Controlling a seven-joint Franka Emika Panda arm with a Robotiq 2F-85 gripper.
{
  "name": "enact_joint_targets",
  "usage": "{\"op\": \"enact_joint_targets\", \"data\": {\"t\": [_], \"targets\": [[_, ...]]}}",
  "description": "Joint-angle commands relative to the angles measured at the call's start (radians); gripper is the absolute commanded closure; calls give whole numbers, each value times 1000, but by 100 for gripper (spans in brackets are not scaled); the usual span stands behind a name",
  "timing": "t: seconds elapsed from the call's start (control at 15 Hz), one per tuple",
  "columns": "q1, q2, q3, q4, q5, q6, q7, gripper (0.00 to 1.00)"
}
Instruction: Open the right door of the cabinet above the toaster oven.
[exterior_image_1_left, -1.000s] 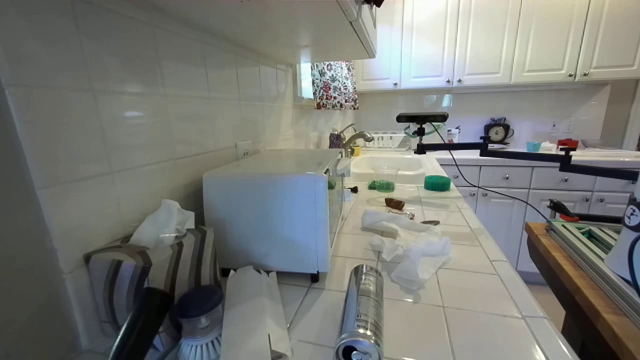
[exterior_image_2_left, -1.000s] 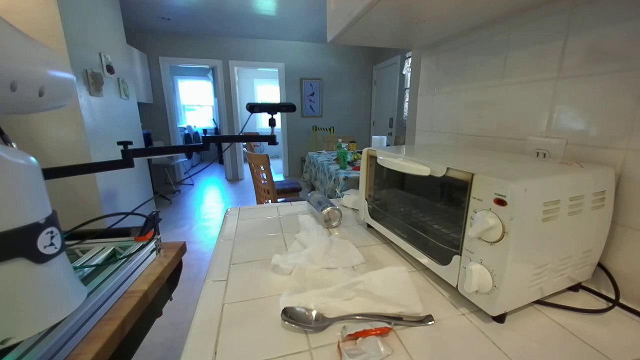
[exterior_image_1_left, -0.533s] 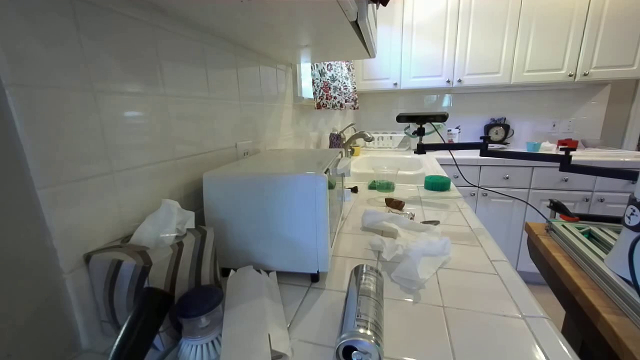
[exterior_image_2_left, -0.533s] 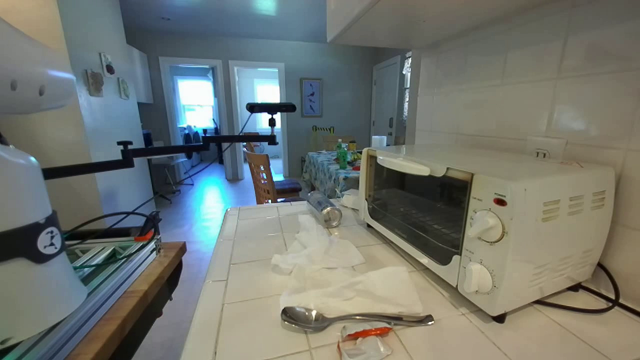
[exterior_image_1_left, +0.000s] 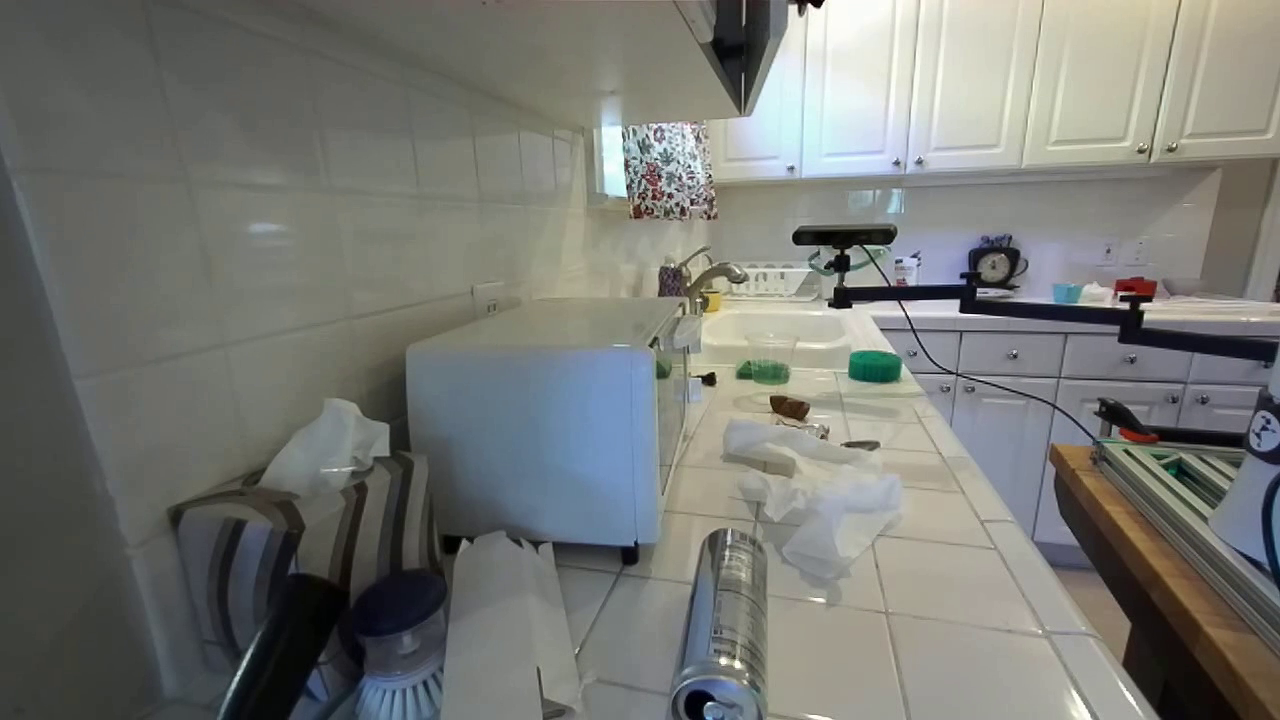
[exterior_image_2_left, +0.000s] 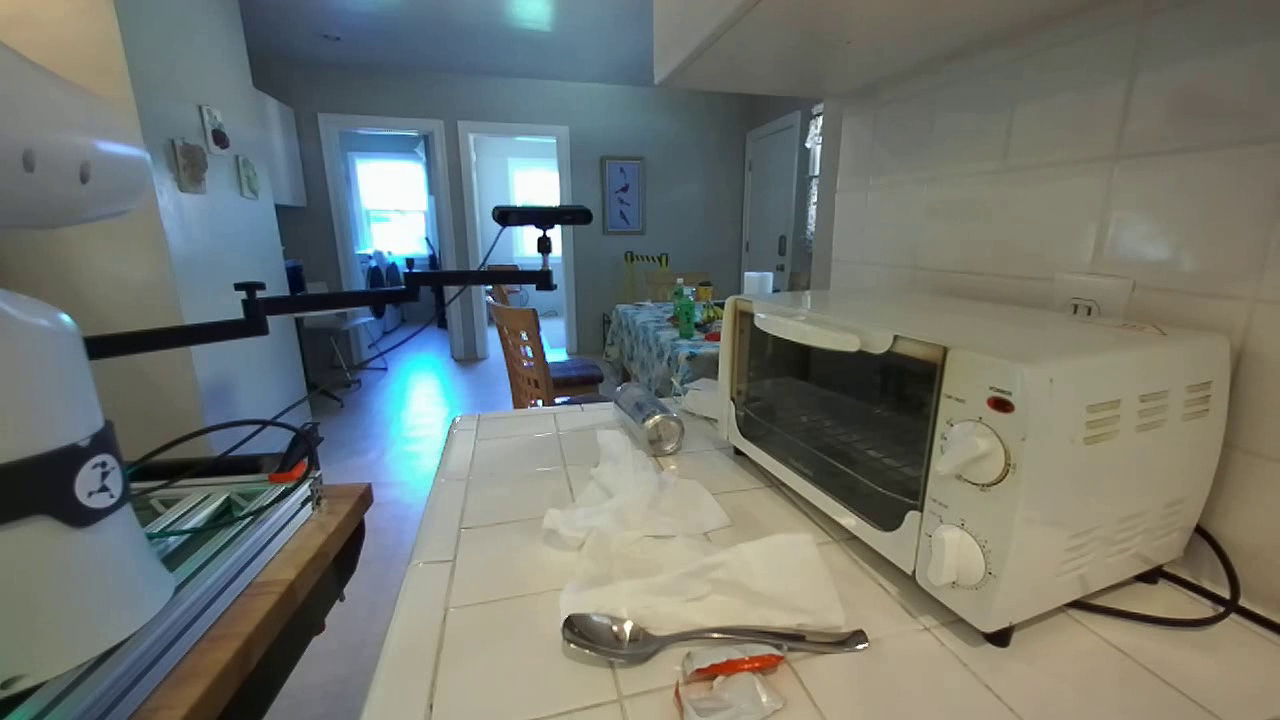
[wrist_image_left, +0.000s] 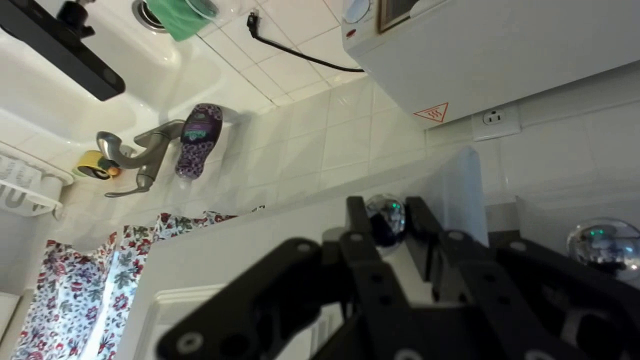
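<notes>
White tiles cover the wall (exterior_image_1_left: 280, 250) and the counter (exterior_image_1_left: 960, 600) in this kitchen. A big white toaster oven (exterior_image_2_left: 830, 420) sits on the counter, close to the wall. In front of it lie some crumpled white papers (exterior_image_2_left: 715, 580), with a spoon (exterior_image_2_left: 640, 641) just beside them. A silver can (exterior_image_1_left: 725, 610) lies on its side near the papers.

Above the toaster oven hangs the white cabinet (exterior_image_1_left: 570, 55). Only its low part shows in both exterior views. Its right door (exterior_image_1_left: 766, 50) is partly open in an exterior view: it sticks out from the cabinet, and it looks dark in between.

In the wrist view, the gripper (wrist_image_left: 385, 202) has hold of the shiny round knob (wrist_image_left: 386, 220) on that door. Its two black fingers (wrist_image_left: 358, 215) are clamped on the knob, one on each side. The knob is close to the edge of the door. Past that edge is another shiny knob (wrist_image_left: 602, 245), apart from the fingers.

A small dark bit (exterior_image_1_left: 808, 5) peeks in at the top of an exterior view, beside the door. It may be part of the gripper, but too little of it shows to be sure.

Across from the counter, the white robot base (exterior_image_2_left: 70, 580) stands over a wooden bench (exterior_image_2_left: 280, 580).
</notes>
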Motion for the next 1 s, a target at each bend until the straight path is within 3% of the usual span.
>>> {"op": "enact_joint_targets", "data": {"t": [0.0,0.6,0.67,0.87,0.93], "targets": [[1,-76,-23,-44,-7,-59,-4,87],[1,-188,-61,-78,-11,-187,-19,85],[9,-201,-76,-82,-8,-193,-35,92],[27,-228,-111,-93,-8,-221,-88,87],[39,-238,-128,-101,-6,-224,-123,95]]}}
